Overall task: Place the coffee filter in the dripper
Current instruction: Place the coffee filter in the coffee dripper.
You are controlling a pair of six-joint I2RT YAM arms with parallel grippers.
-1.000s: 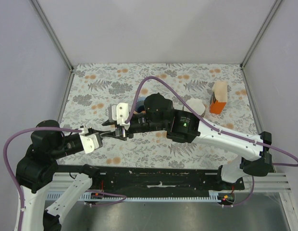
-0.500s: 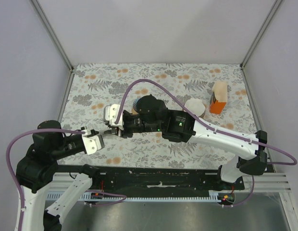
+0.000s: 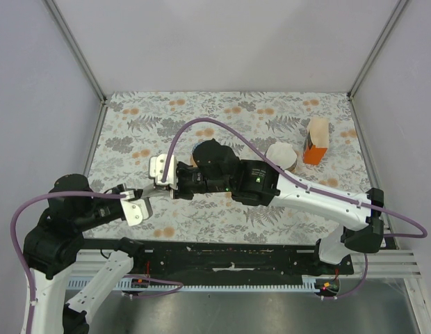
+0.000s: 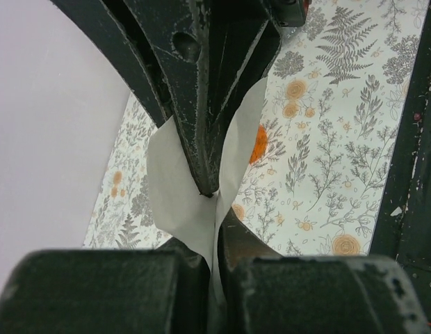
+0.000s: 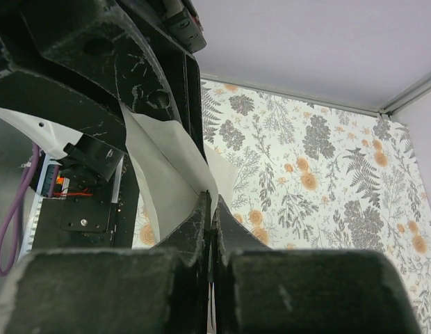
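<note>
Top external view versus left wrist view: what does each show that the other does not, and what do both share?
Top external only: the orange carton and the purple cable. Left wrist only: up close, the white coffee filter pinched by the left gripper and right gripper at once. Both: the floral tablecloth and the two grippers meeting.

Filter [image 4: 174, 188] near left; box [image 3: 315, 141] far right.
</note>
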